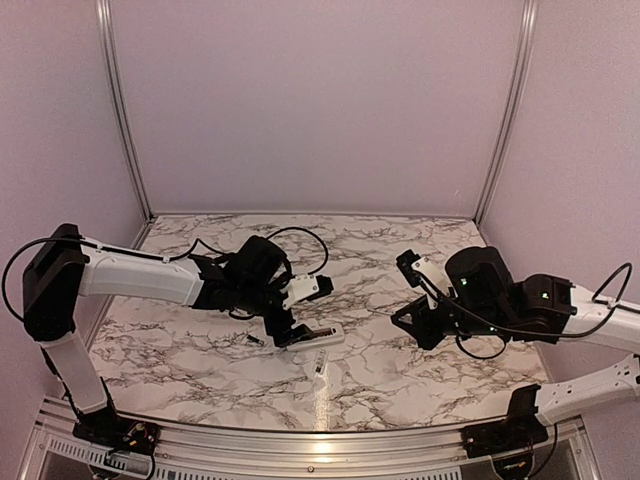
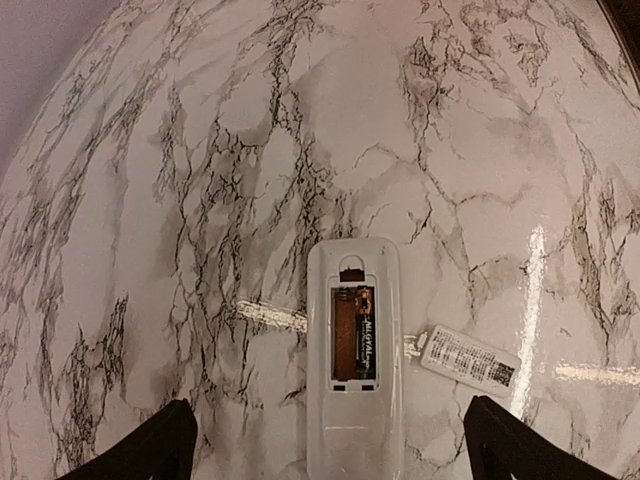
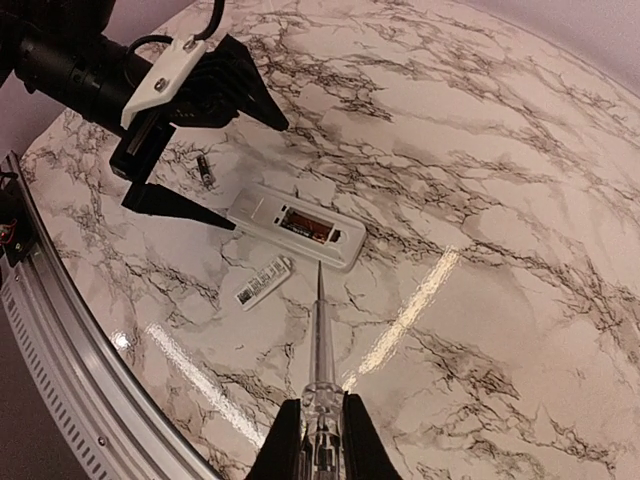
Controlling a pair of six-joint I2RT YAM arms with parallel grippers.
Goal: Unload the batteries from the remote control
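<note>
Lying with its recess face up, the remote control (image 2: 355, 370) sits about midway between the left and right edges of the surface (image 1: 430, 390), nearer the near edge than the far one. Its compartment is open. One battery (image 2: 366, 345) sits in one slot, its label showing, and the slot beside it is bare and reddish-brown. The second battery (image 3: 205, 170) lies loose on the surface, near the remote control on the side toward the left edge.

A short white cover piece (image 2: 470, 358) with a printed label lies just beside the remote control, toward the near edge, apart from it.

The left arm's jaws stand wide apart and hold nothing. Their dark fingers (image 2: 145, 445) show at either side of the remote control's end in the left wrist view. Whether a fingertip touches the remote control cannot be told.

The right arm's jaws are clamped on the clear handle of a thin grey rod (image 3: 320, 320). The rod's tip points at the long side of the remote control, and contact there cannot be judged.
</note>
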